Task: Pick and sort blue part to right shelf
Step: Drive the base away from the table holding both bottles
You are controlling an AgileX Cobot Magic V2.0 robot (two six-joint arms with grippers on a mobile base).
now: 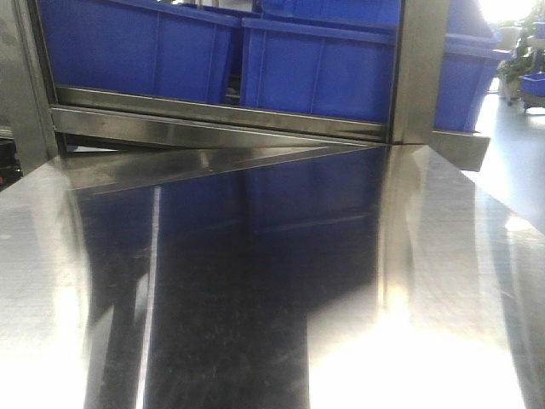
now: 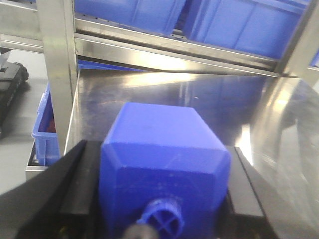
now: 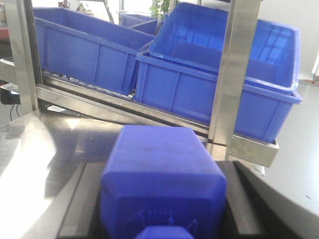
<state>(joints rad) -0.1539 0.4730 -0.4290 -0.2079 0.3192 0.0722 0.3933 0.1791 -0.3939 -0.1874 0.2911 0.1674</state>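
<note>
A blue part [image 2: 164, 159], bottle-shaped with its stubby cap toward the camera, fills the left wrist view, and my left gripper [image 2: 162, 199] is shut on it, black fingers [image 2: 75, 172] pressed against its sides. The right wrist view shows a blue part [image 3: 162, 174] held the same way by my right gripper [image 3: 159, 204], shut on it. Both are held above the steel tabletop [image 1: 255, 298], facing the right shelf [image 1: 221, 115] with its flat steel front rail. Neither gripper nor any part shows in the front view.
Large blue bins [image 1: 315, 72] sit on the shelf behind the rail, also seen as blue bins [image 3: 219, 69] in the right wrist view. A steel upright post [image 3: 234, 74] stands just ahead. A small blue crate [image 2: 45, 129] sits below the table's left edge.
</note>
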